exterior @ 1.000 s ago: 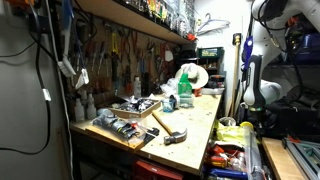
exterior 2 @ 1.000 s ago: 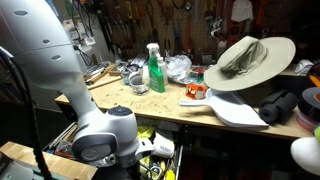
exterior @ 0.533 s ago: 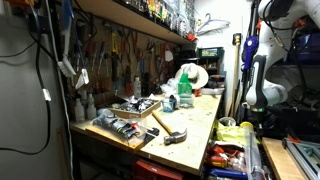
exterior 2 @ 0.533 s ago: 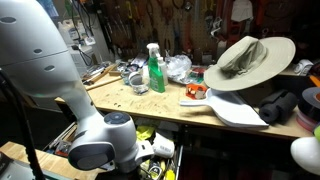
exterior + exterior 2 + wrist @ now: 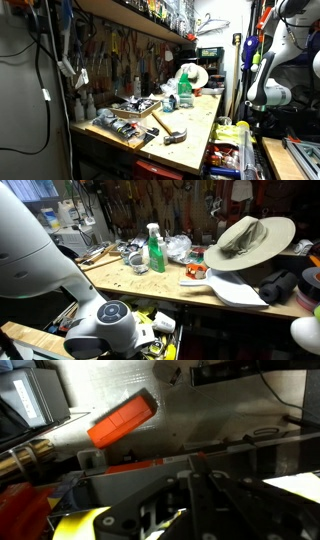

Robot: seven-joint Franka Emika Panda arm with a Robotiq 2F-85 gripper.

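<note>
Approach step, by my reading: your pincer (image 5: 205,488) touched nothing visible, its fingers together. Orange case (image 5: 122,418) lay ahead, leftward, well apart. Next move needed squaring over it.

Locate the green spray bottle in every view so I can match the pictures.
Exterior view: green plastic spray bottle at centre, far along the wooden workbench top.
Exterior view: bottle upright, left of centre, toward the bench's back.
Wrist view: not in it.
Shared landmark: the wooden workbench top.
</note>
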